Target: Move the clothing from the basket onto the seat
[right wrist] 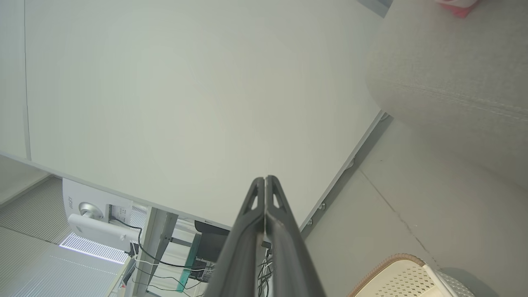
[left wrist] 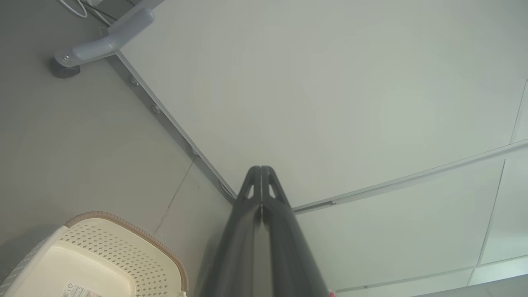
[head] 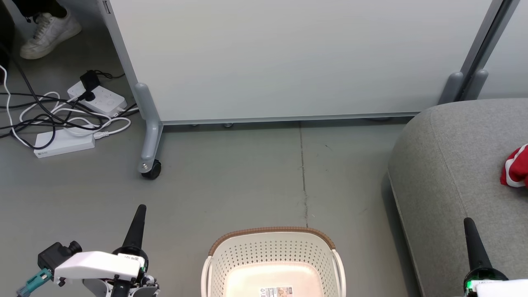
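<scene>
The cream-white perforated basket (head: 272,264) with a brown rim stands on the floor at the bottom centre, its bottom bare except for a label; it also shows as the basket (left wrist: 95,260) and the basket (right wrist: 408,278). Red clothing with white trim (head: 515,167) lies on the grey seat (head: 453,165) at the right edge; a bit of the clothing (right wrist: 456,5) shows on the seat (right wrist: 449,82). My left gripper (head: 141,207) is shut and empty, left of the basket; the same gripper (left wrist: 261,168) has its fingers pressed together. My right gripper (head: 467,220), shut and empty, stands over the seat's front; its tips (right wrist: 264,178) are closed.
A pale wheeled partition (head: 288,57) spans the back, with a caster foot (head: 150,165) at its left. Power strips and tangled cables (head: 70,115) lie on the floor at the far left, beside a person's white shoe (head: 49,33). Grey floor stretches between the partition and the basket.
</scene>
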Robot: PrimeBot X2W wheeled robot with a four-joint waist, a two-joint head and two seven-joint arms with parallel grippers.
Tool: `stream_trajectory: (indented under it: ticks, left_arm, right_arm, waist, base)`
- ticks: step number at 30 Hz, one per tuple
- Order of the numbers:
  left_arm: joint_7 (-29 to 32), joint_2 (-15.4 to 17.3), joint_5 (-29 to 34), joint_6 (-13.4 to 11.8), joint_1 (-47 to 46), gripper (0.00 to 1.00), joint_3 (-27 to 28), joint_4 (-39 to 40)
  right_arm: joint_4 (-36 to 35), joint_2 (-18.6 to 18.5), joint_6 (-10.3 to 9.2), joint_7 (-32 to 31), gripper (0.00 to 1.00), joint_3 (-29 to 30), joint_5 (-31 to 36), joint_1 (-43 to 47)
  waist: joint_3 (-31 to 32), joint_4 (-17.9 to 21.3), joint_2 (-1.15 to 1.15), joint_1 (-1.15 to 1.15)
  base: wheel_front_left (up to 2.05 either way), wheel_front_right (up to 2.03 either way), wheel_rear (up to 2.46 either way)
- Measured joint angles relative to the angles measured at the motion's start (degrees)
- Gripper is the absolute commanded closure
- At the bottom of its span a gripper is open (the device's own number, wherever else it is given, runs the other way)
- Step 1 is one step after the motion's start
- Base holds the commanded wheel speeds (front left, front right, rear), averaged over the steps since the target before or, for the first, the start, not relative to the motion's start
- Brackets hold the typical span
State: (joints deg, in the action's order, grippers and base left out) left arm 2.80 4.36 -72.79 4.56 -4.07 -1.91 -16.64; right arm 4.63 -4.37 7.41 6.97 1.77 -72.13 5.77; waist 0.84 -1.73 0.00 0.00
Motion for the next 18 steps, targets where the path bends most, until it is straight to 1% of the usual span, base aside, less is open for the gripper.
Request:
stream_trajectory:
  ticks: [18]
  left_arm:
    - [3.1, 0.1, -9.0, 1.3, -2.0, 1.00, 2.0, -0.1]
  right_arm:
    - [-0.5, -0.8, 0.00, -1.4, 1.00, 0.1, -10.0, -0.5]
  waist:
    - [-0.3, 0.6, 0.00, 0.00]
  base:
    - [0.00, 0.00, 0.00]
